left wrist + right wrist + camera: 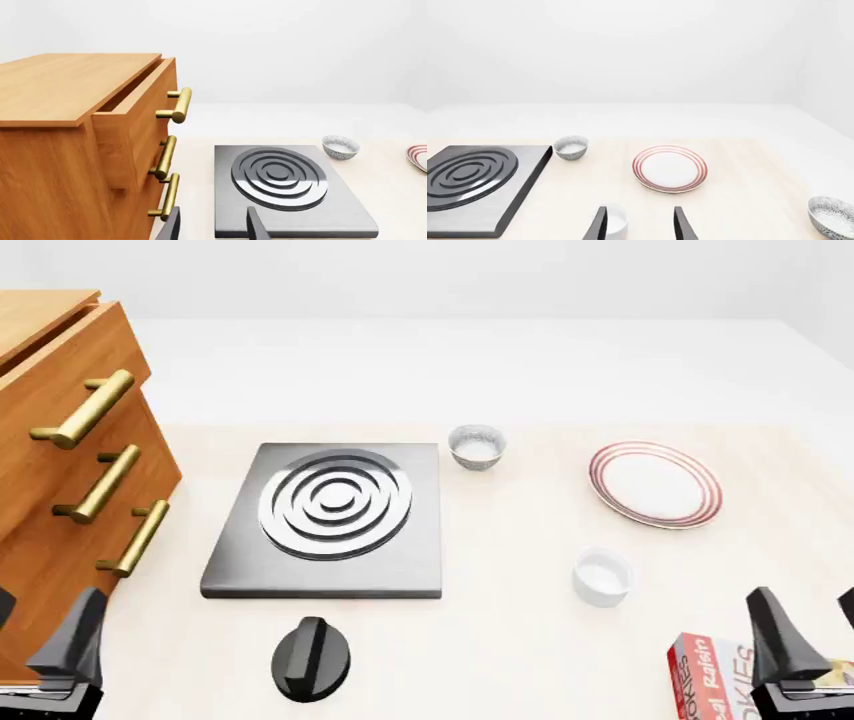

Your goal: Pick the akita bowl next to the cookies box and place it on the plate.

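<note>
1. Pale desk point(534, 640), front view: cookies box point(714, 680) at near right edge, plate point(657, 483) far right, stove point(331, 520) centre
2. Left wrist: left claw point(213, 227) parted, empty, short of stove; twin bowl point(341, 147) beyond
3. Right wrist: right claw point(640, 225) parted, empty; akita bowl point(832, 216) off to one side, well apart from plate
</note>
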`<control>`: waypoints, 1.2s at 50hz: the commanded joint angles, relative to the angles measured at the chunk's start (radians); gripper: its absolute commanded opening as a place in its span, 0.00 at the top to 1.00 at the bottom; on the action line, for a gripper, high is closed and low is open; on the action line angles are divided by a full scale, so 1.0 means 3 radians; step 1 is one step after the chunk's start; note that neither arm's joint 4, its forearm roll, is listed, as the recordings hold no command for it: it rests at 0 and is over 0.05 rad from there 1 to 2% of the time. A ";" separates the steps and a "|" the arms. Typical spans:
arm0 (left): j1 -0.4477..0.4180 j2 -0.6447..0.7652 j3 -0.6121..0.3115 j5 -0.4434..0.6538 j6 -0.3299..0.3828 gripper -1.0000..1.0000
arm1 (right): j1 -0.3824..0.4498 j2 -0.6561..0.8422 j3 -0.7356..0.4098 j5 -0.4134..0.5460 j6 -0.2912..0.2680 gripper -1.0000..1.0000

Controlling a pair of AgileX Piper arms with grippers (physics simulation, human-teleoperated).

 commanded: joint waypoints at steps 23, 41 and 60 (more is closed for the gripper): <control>0.0001 0.0017 -0.0010 -0.0004 0.0000 0.00 | 0.0065 0.0993 -0.0320 -0.0071 0.0502 0.00; 0.0001 0.0016 -0.0010 -0.0004 0.0000 0.00 | -0.0071 0.1808 -0.0935 0.0438 0.0287 0.00; 0.0000 0.0016 -0.0010 -0.0004 0.0000 0.00 | -0.0472 0.2462 -0.1505 0.0958 -0.0023 0.00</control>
